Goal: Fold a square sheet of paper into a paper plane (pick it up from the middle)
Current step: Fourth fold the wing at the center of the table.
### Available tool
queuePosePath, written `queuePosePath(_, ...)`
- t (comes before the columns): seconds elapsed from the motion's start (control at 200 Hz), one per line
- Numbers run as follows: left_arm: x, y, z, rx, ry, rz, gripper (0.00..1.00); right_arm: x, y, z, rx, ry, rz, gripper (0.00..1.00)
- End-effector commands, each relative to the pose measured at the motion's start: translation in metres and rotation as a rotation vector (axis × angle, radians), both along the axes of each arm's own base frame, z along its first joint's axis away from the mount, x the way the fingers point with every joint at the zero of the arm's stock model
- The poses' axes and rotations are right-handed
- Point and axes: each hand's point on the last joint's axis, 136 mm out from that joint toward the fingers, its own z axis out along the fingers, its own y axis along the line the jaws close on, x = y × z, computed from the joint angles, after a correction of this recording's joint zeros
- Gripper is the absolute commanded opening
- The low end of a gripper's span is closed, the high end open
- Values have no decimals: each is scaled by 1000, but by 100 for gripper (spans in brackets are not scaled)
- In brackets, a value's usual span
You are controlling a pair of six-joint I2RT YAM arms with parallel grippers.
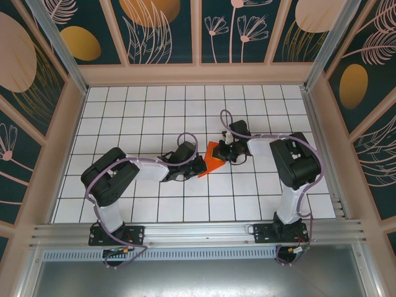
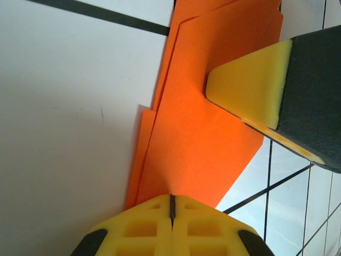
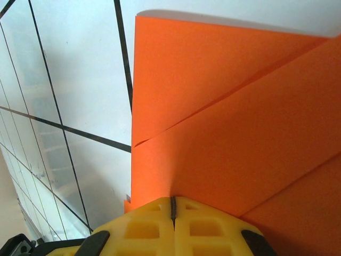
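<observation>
The square sheet of paper is bright orange-red and lies on the white gridded table between my two grippers, folded into overlapping layers. Diagonal flap edges show on it in the right wrist view, and stacked edges in the left wrist view. My left gripper is shut, its yellow tip down on the sheet's near-left end. My right gripper is shut too, tip resting on the sheet's far-right part. One of its fingers shows pressing the paper. A paper plane is being made from the sheet.
The table is a white grid with black lines, boxed in by beige walls at the left, right and back. An aluminium rail runs along the front edge, where both arm bases stand.
</observation>
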Motion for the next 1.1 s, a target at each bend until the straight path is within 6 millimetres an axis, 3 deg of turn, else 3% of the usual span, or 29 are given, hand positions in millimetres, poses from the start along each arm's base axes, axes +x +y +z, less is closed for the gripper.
queuePosePath(0.0,-23,13,-26,53,95,-8,1,-32,-50,-75,-286,160,-65,0)
queuePosePath(0.355,-54,34,-42,122,154,-58,0,-35,-55,-80,-310,173,-69,0)
queuePosePath(0.736,-69,45,-36,150,138,-108,0,-35,-58,-82,-314,180,-74,0)
queuePosePath(0.756,-66,42,-26,131,113,-112,0,-36,-59,-83,-315,182,-74,0)
queuePosePath(0.951,-52,27,0,92,20,-155,0,-36,-58,-82,-315,183,-74,0)
queuePosePath(1.096,-29,25,24,113,-91,-113,0,-37,-59,-83,-315,185,-74,0)
